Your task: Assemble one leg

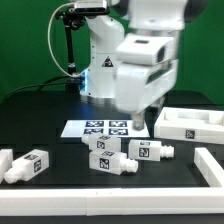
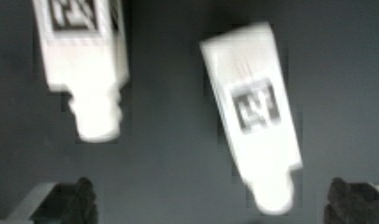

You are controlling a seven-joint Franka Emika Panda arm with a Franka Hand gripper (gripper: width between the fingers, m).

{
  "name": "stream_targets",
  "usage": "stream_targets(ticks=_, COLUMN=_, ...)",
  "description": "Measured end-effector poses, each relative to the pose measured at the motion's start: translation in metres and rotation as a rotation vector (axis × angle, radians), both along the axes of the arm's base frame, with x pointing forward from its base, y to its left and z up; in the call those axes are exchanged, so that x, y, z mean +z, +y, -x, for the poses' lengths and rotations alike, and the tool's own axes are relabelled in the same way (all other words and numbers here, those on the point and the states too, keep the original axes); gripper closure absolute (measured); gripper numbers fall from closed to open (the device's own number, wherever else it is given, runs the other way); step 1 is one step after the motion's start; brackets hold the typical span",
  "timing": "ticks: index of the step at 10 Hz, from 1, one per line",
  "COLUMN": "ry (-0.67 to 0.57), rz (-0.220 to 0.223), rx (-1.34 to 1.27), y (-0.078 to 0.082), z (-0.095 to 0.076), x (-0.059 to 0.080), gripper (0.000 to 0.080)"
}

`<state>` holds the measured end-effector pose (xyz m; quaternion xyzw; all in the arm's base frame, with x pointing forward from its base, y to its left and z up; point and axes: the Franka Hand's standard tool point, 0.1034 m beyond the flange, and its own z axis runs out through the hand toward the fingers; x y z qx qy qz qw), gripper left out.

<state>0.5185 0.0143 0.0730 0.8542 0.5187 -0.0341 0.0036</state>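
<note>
Several white legs with black-and-white tags lie on the black table in the exterior view: one at the left (image 1: 28, 165), two in the middle (image 1: 100, 143) (image 1: 115, 162) and one to their right (image 1: 150, 150). My gripper (image 1: 135, 122) hangs over the marker board's right end, behind the legs. In the wrist view two legs lie side by side, one (image 2: 88, 60) and a tilted one (image 2: 257, 110). The tilted leg's narrow stub end points toward the gap between my dark fingertips (image 2: 61, 205). My gripper (image 2: 207, 206) is open, empty and touching neither leg.
The marker board (image 1: 100, 127) lies behind the legs. A large white panel with a raised rim (image 1: 192, 123) sits at the exterior view's right, and a corner of plain white bars lies in front of it. The robot base stands at the back.
</note>
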Motion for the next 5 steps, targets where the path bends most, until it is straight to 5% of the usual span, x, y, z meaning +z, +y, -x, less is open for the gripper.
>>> stream_targets(ticks=2, ry=-0.037, rz=-0.012, rx=0.069, y=-0.025, z=-0.010, x=-0.010, gripper=0.0150)
stream_targets(ticks=5, ry=-0.039, rz=-0.022, rx=0.081, y=-0.038, z=-0.006, x=-0.031, gripper=0.0150)
